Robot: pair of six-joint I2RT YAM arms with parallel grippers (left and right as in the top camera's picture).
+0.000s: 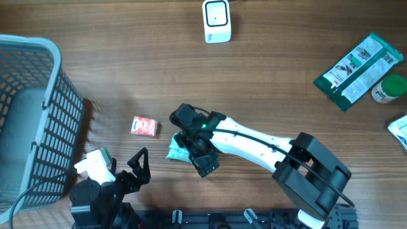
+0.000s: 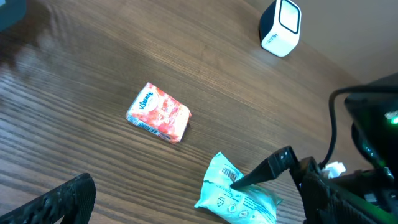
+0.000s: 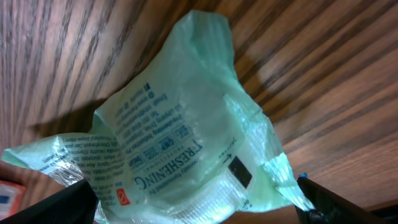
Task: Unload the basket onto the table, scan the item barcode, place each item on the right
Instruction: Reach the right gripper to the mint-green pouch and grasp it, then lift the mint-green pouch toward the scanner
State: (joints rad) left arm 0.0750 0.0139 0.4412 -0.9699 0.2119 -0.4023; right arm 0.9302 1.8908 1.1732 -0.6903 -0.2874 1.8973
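The right tool (image 3: 193, 186) is open, its two black fingers spread wide on either side of a pale green packet (image 2: 236, 198) that lies flat on the wooden tabletop (image 1: 286, 76) near the middle front. From the left wrist, one finger tip rests against the packet's upper edge, right beside a printed barcode (image 2: 231, 174); whether it presses on the wrapper I cannot tell. The packet is crumpled, with dark lettering facing up. Just to its left, apart from it, lies a small red and white tissue pack (image 2: 158, 113). The left tool (image 1: 138, 166) sits at the front left with its fingers open and nothing between them. A white scanner (image 1: 217, 21) stands at the far edge, well apart from the packet. A grey basket (image 1: 38, 44) is at the far left, and a long green bag (image 1: 359, 70) lies at the right.
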